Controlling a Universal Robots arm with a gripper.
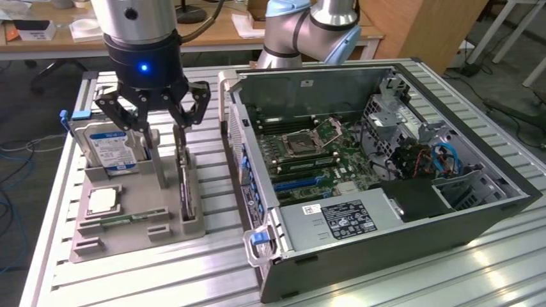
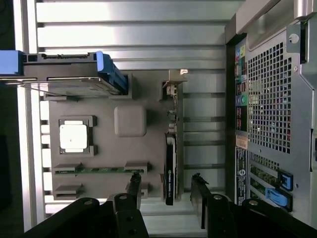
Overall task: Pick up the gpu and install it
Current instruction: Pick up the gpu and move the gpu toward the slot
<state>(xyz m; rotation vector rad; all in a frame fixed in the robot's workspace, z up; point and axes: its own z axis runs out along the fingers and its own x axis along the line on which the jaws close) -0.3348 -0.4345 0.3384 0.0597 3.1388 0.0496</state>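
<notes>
A slatted aluminium table (image 1: 128, 275) carried an open black desktop computer case (image 1: 358, 275) lying on its side at the exterior view's right, motherboard exposed; beside it, at that view's left, sat a grey moulded plastic parts holder (image 1: 128, 236); the arm's black gripper (image 1: 166, 137) hung over the holder with its jaws spread wide, holding nothing; a silver hard drive with a blue-white label (image 1: 107, 150) stood in the holder; the gpu (image 2: 170, 163), a thin black card, stood on edge in a slot on the holder's case-facing side, between the two fingertips and apparently untouched; a small square silver chip (image 1: 102, 200) lay flat nearby. The card looked light, stiff and fragile; its two flat faces near the exposed upper edge seemed the safest place to pinch.
</notes>
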